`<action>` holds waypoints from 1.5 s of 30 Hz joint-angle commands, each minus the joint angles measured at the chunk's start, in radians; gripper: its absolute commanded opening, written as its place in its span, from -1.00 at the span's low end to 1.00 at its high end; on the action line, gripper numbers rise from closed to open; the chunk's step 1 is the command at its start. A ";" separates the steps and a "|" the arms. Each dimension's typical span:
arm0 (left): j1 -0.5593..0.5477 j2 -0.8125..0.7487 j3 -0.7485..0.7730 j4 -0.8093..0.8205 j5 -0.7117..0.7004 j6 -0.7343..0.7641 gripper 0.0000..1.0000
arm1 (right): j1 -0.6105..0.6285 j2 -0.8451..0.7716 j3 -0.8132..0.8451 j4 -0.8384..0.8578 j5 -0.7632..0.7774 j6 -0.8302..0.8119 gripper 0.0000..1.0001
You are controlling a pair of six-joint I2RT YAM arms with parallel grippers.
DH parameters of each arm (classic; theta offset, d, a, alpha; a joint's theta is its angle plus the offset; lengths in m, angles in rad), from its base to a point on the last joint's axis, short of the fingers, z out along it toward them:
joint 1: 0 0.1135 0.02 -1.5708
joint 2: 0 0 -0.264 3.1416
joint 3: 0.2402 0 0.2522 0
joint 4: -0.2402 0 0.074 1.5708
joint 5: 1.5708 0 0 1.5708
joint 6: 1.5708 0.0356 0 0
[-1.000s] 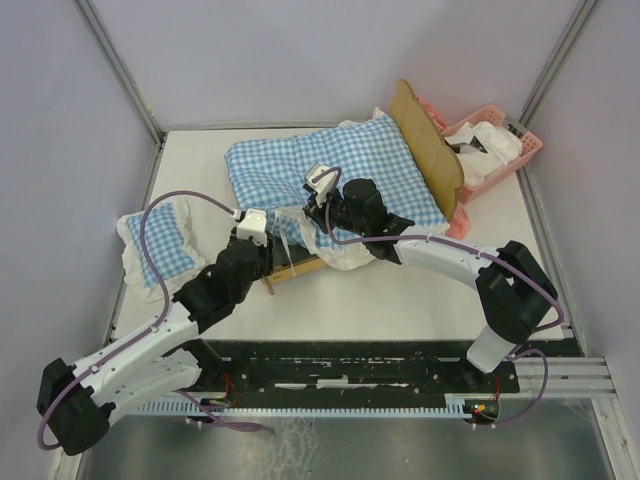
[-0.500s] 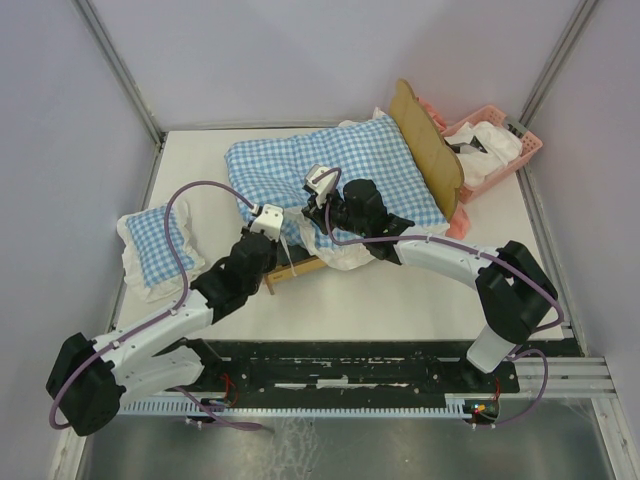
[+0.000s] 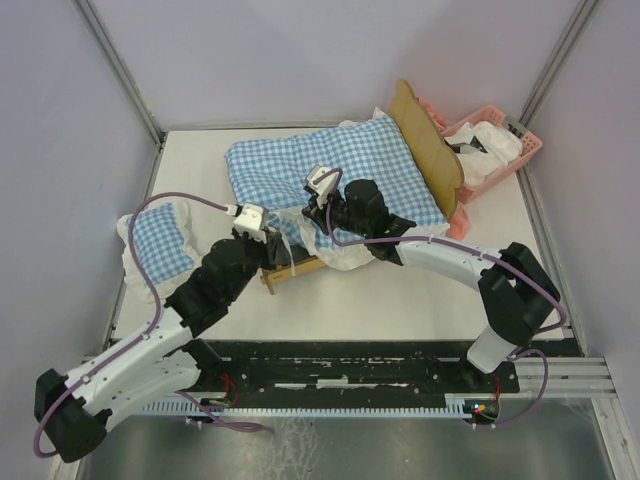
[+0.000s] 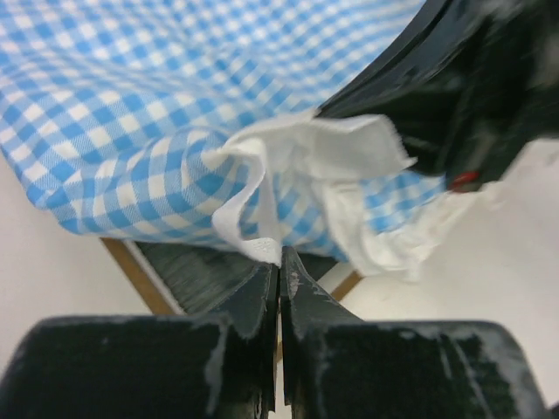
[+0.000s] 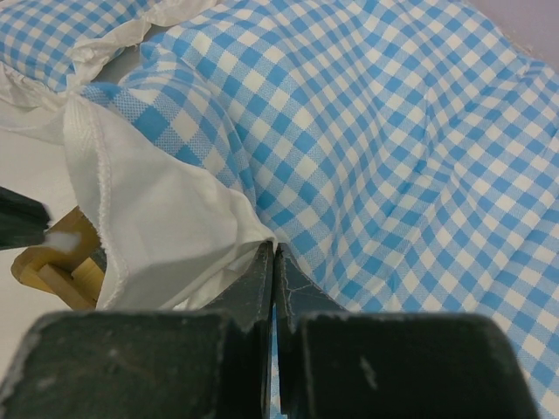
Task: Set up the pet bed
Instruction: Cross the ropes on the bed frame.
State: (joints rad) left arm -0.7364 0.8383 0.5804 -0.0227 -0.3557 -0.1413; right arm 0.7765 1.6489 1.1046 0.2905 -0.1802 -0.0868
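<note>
Left gripper (image 4: 279, 262): jaws pressed fully together, the tip of the white frill (image 4: 253, 201) caught between them at the bed's foot end. The left wrist view shows what is under that lifted edge: the bed (image 4: 188, 272), with its grey base and a wood rail, just below the cushion (image 4: 131, 105). The black body of the other arm fills that view's upper right.

Right gripper (image 5: 275, 257): jaws also closed. They pinch the cushion where the check meets the white lining, just beside the left gripper and over the same foot end. The right wrist view shows the seam and a wood corner of the bed at lower left. The grey base does not show there.

The top view alone gives the layout:
- The bed sits mid-table (image 3: 400, 300), lying diagonally.
- The cushion covers nearly all of it, so only the foot rail, the headboard (image 3: 428, 140) and a bit of the grey base show.
- The headboard stands at the bed's far right end.
- The cushion's near corner is raised by both grippers above the foot rail.
- A checked pillow (image 3: 160, 245) lies left of the bed's foot, apart from it.
- A pink basket (image 3: 500, 140) sits just behind the headboard with white cloth inside.
</note>
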 commanded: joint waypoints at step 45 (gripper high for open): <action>0.001 -0.119 0.039 -0.025 0.015 0.071 -0.95 | -0.010 -0.067 -0.019 0.023 -0.003 0.013 -0.96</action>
State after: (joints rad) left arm -0.7364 0.7254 0.5919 -0.0952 -0.3386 -0.0875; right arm 0.7765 1.6180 1.0817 0.2760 -0.1825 -0.0856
